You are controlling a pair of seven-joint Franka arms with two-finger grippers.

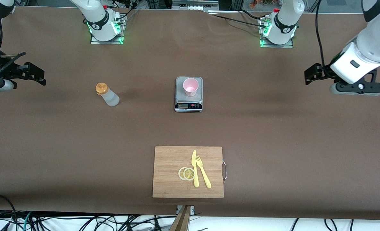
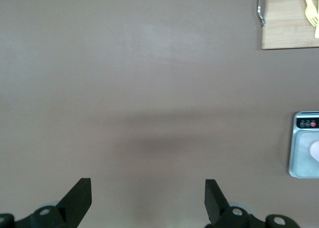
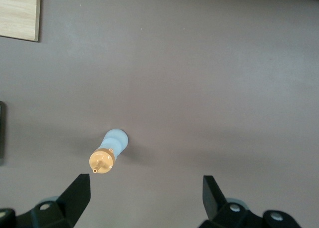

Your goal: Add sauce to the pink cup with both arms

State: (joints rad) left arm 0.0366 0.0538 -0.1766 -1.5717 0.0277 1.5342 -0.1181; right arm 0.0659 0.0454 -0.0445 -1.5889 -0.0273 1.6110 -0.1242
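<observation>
Front view, read from the right arm's end of the bench (image 1: 273, 128) to the left arm's end. The right end effector (image 1: 32, 75) hangs over bare bench at the edge, fingers spread wide and holding nothing; the arm waits. The sauce (image 1: 108, 95), a whitish squeeze bottle with an orange cap, stands upright on the bench toward the right arm's end, well apart from that end effector; the right wrist view shows it from above (image 3: 108, 154), just outside the open fingers (image 3: 75, 198). At mid-bench a grey scale (image 1: 189, 109) carries the pink cup (image 1: 190, 86) upright on its plate; the cup's interior shows nothing in it. Nearer the front camera lies a wooden cutting board (image 1: 167, 170) bearing two lemon slices (image 1: 186, 173), a yellow knife (image 1: 195, 170) and a yellow fork (image 1: 203, 173). The left end effector (image 1: 315, 75) hangs over bare bench at the other edge, likewise wide open and empty; it is moving.

Judged stage: nothing grasped, so the first step, reaching for the sauce, is not yet begun. The next move probably calls for the right end effector to descend around the bottle's body below the cap.
</observation>
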